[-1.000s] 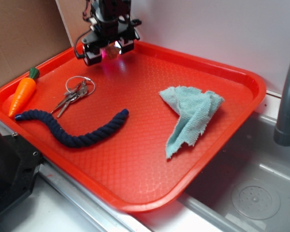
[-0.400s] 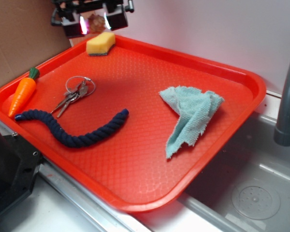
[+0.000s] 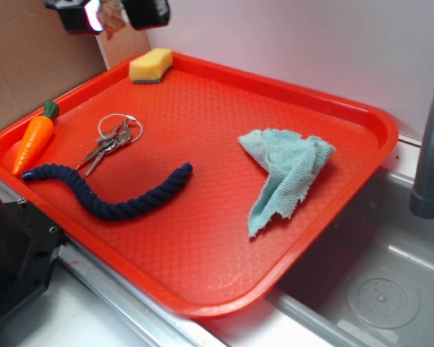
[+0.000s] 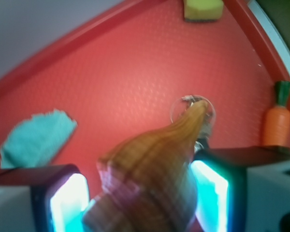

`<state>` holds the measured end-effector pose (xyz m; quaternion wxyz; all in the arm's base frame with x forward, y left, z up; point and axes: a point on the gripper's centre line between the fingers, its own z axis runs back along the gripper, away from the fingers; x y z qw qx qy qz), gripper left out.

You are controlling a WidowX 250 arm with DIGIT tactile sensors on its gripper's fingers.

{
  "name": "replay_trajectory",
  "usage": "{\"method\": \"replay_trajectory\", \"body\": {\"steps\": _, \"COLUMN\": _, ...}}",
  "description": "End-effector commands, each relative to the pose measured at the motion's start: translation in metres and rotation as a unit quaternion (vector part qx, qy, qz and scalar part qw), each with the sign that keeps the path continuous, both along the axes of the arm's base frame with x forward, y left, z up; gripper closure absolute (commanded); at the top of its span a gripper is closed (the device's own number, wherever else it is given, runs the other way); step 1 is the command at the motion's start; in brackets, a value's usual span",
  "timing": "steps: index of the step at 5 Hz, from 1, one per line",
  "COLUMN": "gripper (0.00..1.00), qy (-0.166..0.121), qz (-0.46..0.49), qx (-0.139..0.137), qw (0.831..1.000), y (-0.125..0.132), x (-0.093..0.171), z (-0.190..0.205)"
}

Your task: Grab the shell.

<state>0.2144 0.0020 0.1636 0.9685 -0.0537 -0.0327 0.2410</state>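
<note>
Tan, brown-striped spiral shell (image 4: 150,179) pinched in the black hand (image 3: 110,13), high above the orange plastic tray (image 3: 224,238).

The wrist view shows the shell clamped between both glowing pads (image 4: 67,203), pointed tip aimed down at the tray — under it lie a yellow sponge (image 3: 150,65), a ring of metal keys (image 3: 113,141), a toy carrot (image 3: 33,139) and a crumpled teal cloth (image 3: 288,173).

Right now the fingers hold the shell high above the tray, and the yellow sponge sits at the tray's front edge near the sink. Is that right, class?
Not quite. The fingers do hold the shell above the tray, but the exterior view shows the yellow sponge at the back edge, by the wall.
</note>
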Motion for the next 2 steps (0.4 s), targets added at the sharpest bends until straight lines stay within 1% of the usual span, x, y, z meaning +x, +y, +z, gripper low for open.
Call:
{"method": "replay_trajectory", "body": {"steps": 1, "gripper": 1.00, "qy": -0.015, "qz": -0.109, "qx": 0.006, "qw": 0.994, "y": 0.019, "x": -0.024, "z": 0.036}}
{"method": "replay_trajectory", "body": {"steps": 2, "gripper": 1.00, "qy": -0.015, "qz": -0.093, "qx": 0.003, "qw": 0.996, "y": 0.029, "x": -0.020, "z": 0.038}}
